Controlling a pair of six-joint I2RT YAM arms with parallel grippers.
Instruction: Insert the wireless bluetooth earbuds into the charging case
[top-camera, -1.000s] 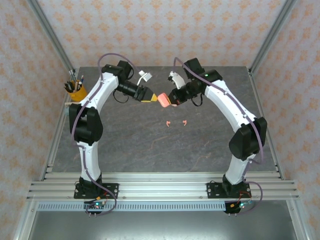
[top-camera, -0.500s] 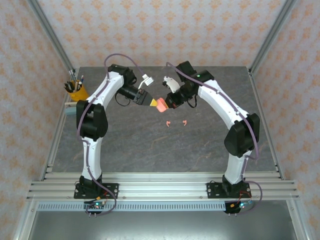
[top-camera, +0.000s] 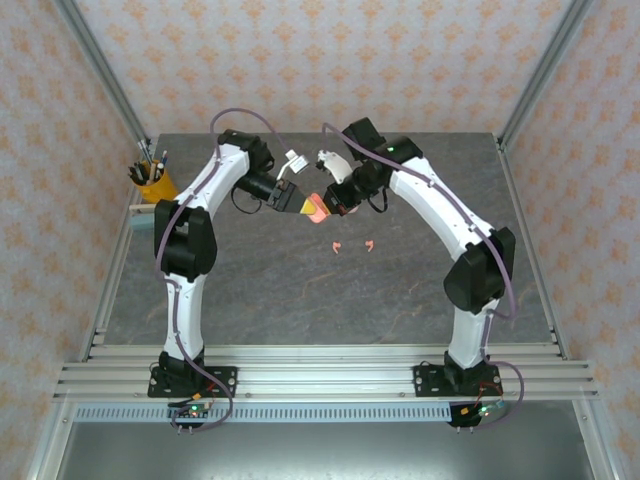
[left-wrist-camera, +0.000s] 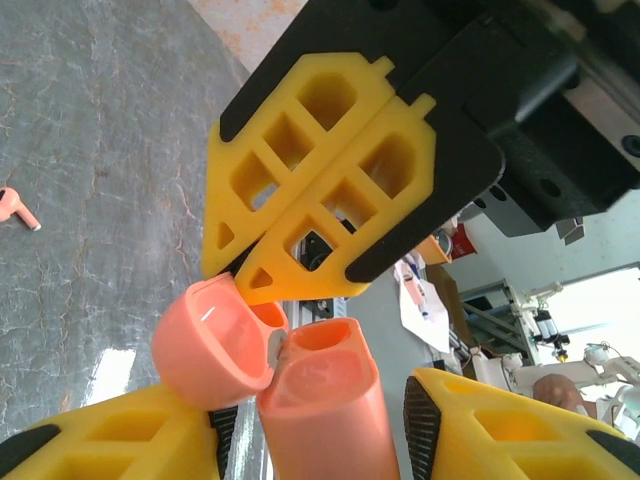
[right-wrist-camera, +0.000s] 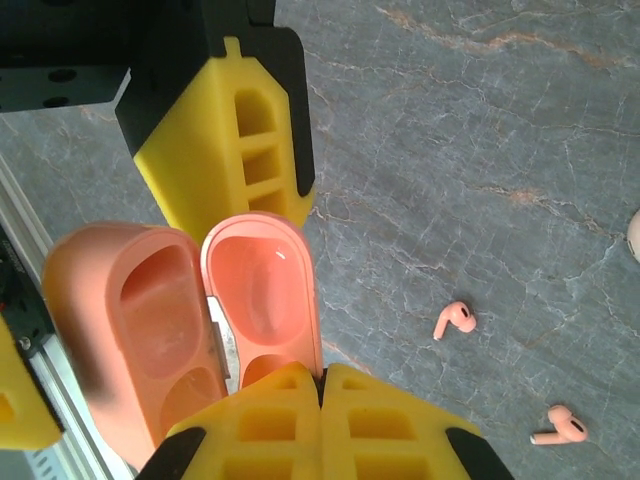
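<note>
my lab test cell: aluminium frame rails (top-camera: 320, 372), patterned wall panels (top-camera: 320, 60) boxing in my grey table (top-camera: 300, 300), pen cup (top-camera: 150, 183).

Open pink case (right-wrist-camera: 262, 290) (two earbuds (right-wrist-camera: 455, 319) loose)

Left claw (left-wrist-camera: 320, 440): fingers (left-wrist-camera: 100, 440) stand apart, flanking the case (left-wrist-camera: 325, 410). A gap shows between the case and the finger at lower right. Contact on the other side cannot be confirmed.

Case: pink and open, with its cavity facing the camera and the lid (left-wrist-camera: 212, 345) swung aside.

Right claw (left-wrist-camera: 238, 277): yellow fingers are pressed together, with the tips touching the lid's rim near the hinge.

Tabletop (left-wrist-camera: 100, 120): grey, marbled. One earbud (left-wrist-camera: 15, 207) lies on it at the view's left edge, well apart from the case.
</note>
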